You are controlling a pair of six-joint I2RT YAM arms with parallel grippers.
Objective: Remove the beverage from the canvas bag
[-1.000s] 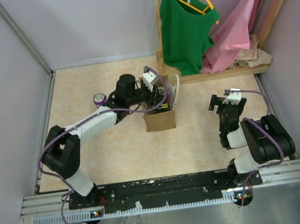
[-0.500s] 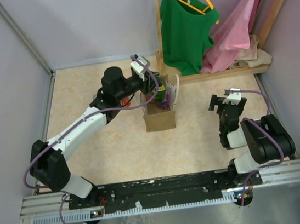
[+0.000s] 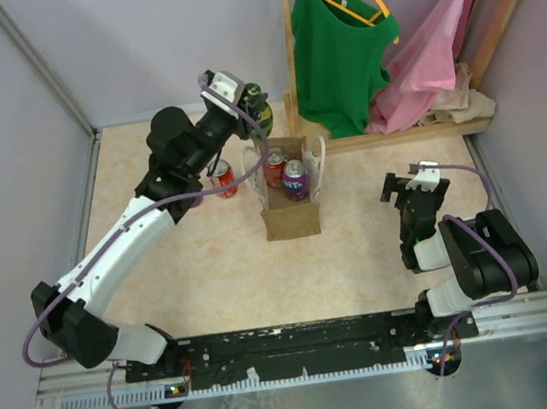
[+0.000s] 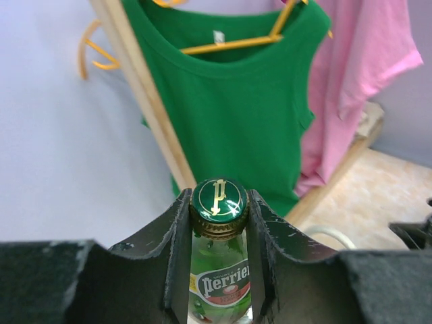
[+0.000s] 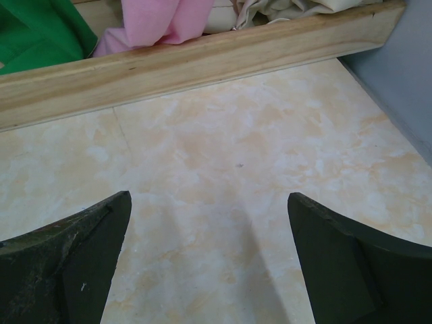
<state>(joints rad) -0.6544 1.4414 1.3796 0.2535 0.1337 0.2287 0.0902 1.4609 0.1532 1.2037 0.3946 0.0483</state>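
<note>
The tan canvas bag [image 3: 291,217] stands upright mid-table with white rope handles. Inside it I see a red can [image 3: 274,167] and a purple can [image 3: 296,177]. My left gripper [image 3: 252,101] is raised above and behind the bag, shut on a green Perrier bottle [image 3: 257,100] by its neck. In the left wrist view the bottle's green cap [image 4: 218,200] sits between my fingers [image 4: 177,250]. My right gripper [image 3: 407,185] is open and empty, low over the table at the right; its fingers [image 5: 74,260] frame bare table.
A red can [image 3: 225,179] stands on the table left of the bag, with a purple can [image 3: 194,197] partly hidden by my left arm. A wooden rack [image 3: 291,61] with a green top [image 3: 333,45] and pink cloth [image 3: 434,42] stands at the back right.
My left gripper has lifted the green bottle up out of the bag and back to the left. The two cans in the bag now show. The right arm has not moved.
</note>
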